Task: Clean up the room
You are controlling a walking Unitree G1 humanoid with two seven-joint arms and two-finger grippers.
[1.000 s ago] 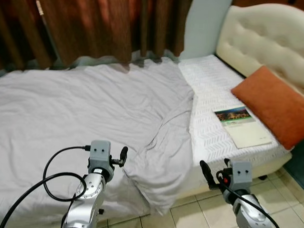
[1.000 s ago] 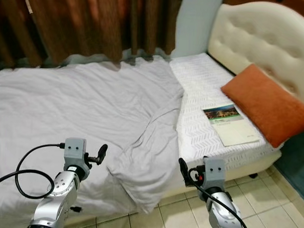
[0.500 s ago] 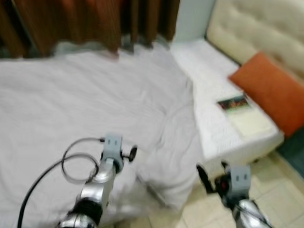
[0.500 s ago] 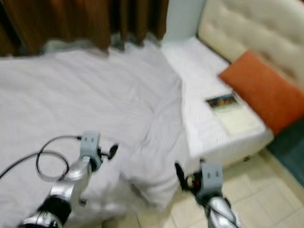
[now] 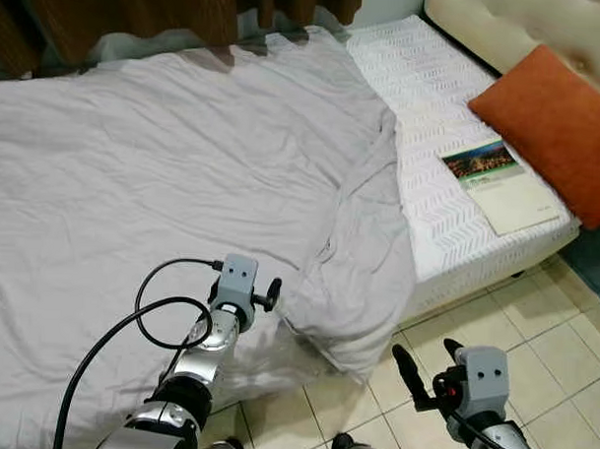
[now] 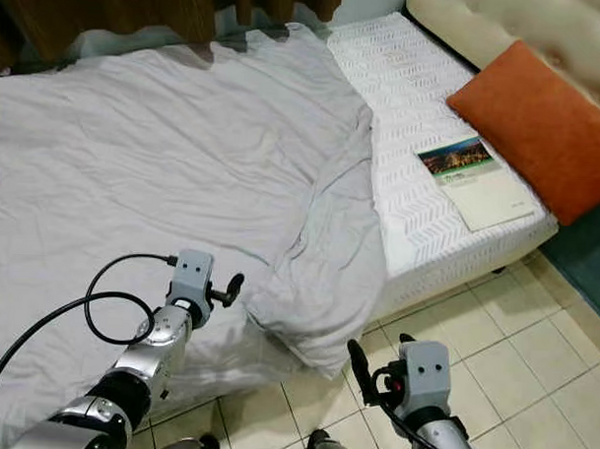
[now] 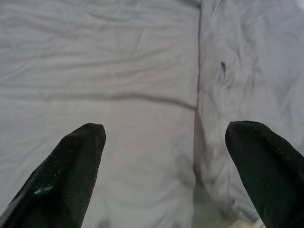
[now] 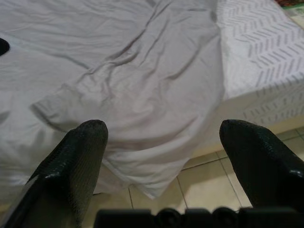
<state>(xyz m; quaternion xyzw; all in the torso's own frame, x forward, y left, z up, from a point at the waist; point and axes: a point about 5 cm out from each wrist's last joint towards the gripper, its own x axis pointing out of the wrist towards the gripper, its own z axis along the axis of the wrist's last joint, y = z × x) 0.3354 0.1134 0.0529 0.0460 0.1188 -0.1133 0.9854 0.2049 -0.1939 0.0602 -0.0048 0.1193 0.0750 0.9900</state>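
My view has the blanket (image 5: 174,161) across the left and centre, the book (image 5: 499,184) on the bare mattress (image 5: 432,111) upper right, the pillow (image 5: 560,125) just behind it

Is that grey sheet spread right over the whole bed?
No. The grey sheet stops short, leaving the white mattress bare near the orange pillow, and its bunched corner hangs off the edge.
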